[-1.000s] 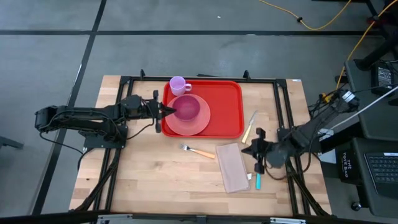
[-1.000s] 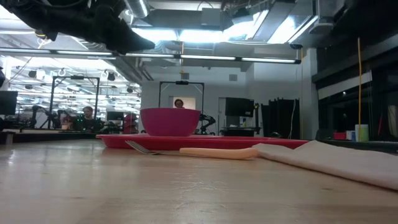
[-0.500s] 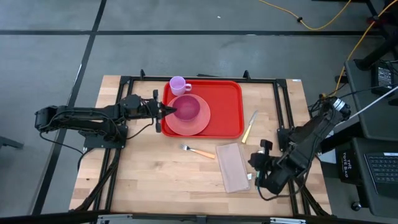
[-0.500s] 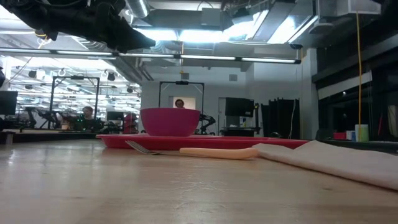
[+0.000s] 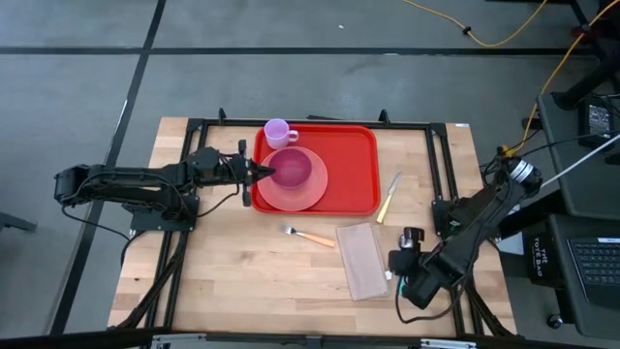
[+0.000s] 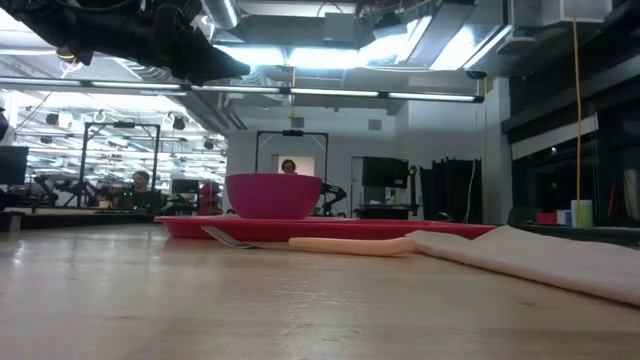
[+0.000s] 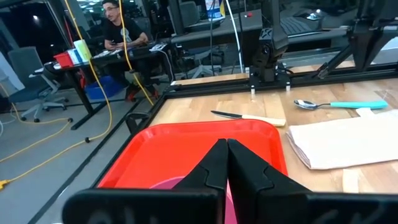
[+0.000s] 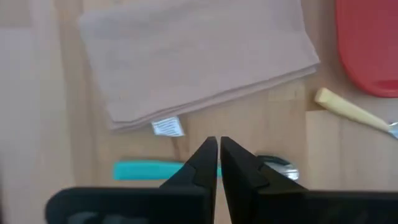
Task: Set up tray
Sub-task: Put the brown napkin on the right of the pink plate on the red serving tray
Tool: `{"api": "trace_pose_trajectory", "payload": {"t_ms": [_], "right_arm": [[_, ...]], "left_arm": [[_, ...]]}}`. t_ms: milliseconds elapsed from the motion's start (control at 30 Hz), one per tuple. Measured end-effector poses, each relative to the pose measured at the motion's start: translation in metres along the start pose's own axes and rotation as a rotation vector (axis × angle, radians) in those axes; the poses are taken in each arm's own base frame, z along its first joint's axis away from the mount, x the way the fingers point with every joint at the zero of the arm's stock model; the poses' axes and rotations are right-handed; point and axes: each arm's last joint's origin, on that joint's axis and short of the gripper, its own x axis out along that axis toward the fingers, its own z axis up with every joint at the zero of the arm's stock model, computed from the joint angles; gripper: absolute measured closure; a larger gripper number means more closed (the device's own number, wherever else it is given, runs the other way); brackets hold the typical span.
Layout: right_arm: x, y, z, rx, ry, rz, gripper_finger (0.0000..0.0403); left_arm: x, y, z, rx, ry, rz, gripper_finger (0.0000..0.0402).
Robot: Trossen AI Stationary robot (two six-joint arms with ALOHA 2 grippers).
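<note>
The red tray (image 5: 349,170) lies at the middle of the table's far edge. On its left half a pink plate (image 5: 295,194) carries a magenta bowl (image 5: 292,169). A lilac cup (image 5: 279,132) stands at the tray's far left corner. My left gripper (image 5: 262,172) is shut and hovers above the bowl's left rim, as the low view shows (image 6: 215,65). My right gripper (image 8: 217,146) is shut. It points down over a teal-handled spoon (image 8: 146,169) to the right of the beige napkin (image 5: 360,260). My right gripper's shut fingertips (image 8: 208,149) stand over the spoon's neck, between the teal handle and the spoon's bowl (image 8: 280,165). They come from above and hover over the spoon. They do not touch it.
A fork with an orange handle (image 5: 308,236) lies near the tray's near edge, left of the napkin. A knife (image 5: 389,197) lies right of the tray. Black frame rails (image 5: 441,155) run along the table's sides. A person sits in the room beyond (image 7: 118,28).
My right arm has swung toward the table's near edge and tipped its gripper down over the spoon by the napkin. The tray, the dishes and the cutlery have stayed in place.
</note>
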Motion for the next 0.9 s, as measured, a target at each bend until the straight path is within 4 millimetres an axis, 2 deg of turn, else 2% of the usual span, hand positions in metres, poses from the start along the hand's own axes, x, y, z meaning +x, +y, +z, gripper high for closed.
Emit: {"api": "trace_pose_trajectory", "payload": {"t_ms": [167, 367, 600, 767, 900], "right_arm": [[0.004, 0.003, 0.000, 0.024, 0.014, 0.004, 0.0361], [0.009, 0.009, -0.001, 0.100, 0.070, 0.036, 0.0303], [0.017, 0.025, -0.004, 0.086, 0.099, 0.096, 0.0243], [0.034, 0.039, -0.011, 0.017, 0.162, 0.070, 0.0238], [0.049, 0.052, -0.013, -0.033, 0.231, 0.122, 0.0243]], "left_arm": [[0.000, 0.000, 0.000, 0.000, 0.000, 0.000, 0.0394], [0.000, 0.000, 0.000, 0.001, 0.000, 0.000, 0.0397], [0.000, 0.000, -0.002, 0.001, 0.016, -0.003, 0.0394], [0.000, 0.000, -0.002, 0.001, 0.016, -0.003, 0.0395], [0.000, 0.000, -0.002, 0.000, 0.016, -0.003, 0.0398]]}}
